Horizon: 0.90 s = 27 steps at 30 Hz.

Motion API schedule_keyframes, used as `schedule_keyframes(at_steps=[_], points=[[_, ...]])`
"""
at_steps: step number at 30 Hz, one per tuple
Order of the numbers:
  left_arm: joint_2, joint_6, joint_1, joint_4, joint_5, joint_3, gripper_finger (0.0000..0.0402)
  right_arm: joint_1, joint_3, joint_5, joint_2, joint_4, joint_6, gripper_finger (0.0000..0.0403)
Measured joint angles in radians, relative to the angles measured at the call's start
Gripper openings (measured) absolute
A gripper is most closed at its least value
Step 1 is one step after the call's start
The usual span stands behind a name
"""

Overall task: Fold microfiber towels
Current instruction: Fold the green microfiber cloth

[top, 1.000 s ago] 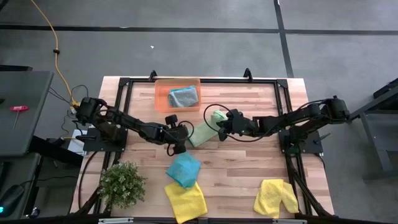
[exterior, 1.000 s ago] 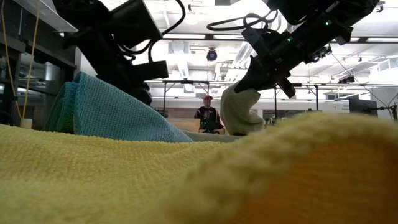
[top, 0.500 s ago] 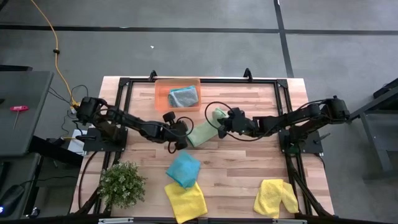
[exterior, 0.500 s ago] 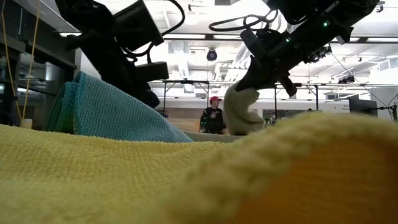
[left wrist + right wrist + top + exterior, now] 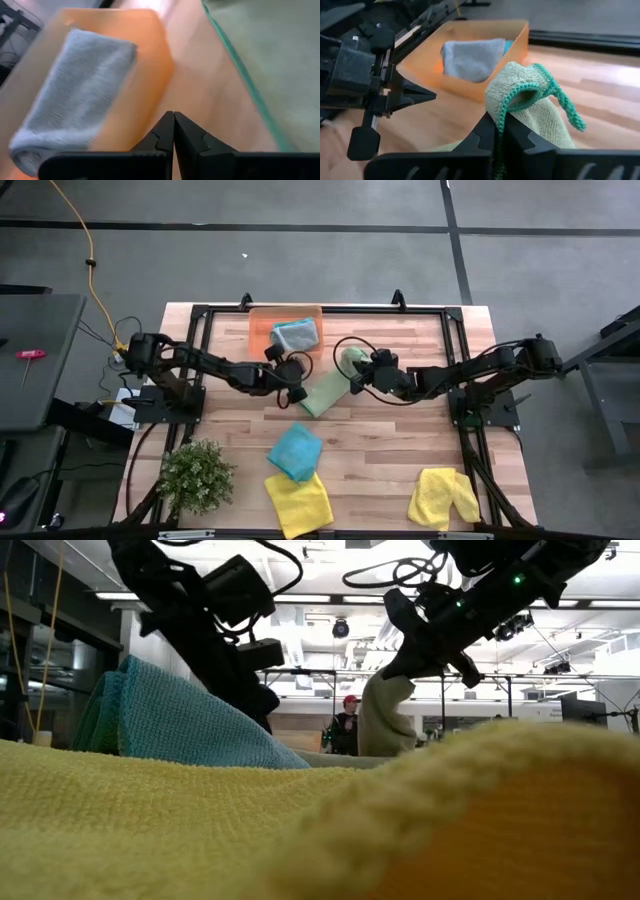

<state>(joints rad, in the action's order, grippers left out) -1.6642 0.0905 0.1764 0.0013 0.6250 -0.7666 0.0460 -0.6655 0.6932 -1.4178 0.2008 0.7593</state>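
Nubby light green cloth towel (image 5: 530, 107), translucent orange plastic tray (image 5: 517, 37), pale matt wooden table (image 5: 400, 445).

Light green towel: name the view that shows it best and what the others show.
The right wrist view: the light green towel is in the middle, an edge pinched in the shut right gripper. The high view shows it small, sloping down to the table. The low view shows only its lifted end. The left wrist view shows part of it, blurred, at the right.

Orange tray (image 5: 262, 330) at back, plant (image 5: 196, 473) in front.
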Motion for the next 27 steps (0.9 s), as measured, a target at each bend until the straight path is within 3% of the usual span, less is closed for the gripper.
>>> schedule_keyframes(at_steps=[8, 20, 27], points=[[0.016, -0.036, 0.019, 0.004, -0.042, 0.0, 0.0, 0.0, 0.0, 0.009, 0.0, 0.002, -0.017, 0.0], [0.1, 0.115, -0.396, -0.081, -0.028, 0.0, 0.0, 0.0, 0.0, -0.104, 0.0, 0.0, -0.049, 0.0], [0.063, 0.318, -0.507, -0.081, -0.003, 0.001, 0.0, 0.0, 0.0, -0.149, 0.0, -0.001, -0.096, 0.0]])
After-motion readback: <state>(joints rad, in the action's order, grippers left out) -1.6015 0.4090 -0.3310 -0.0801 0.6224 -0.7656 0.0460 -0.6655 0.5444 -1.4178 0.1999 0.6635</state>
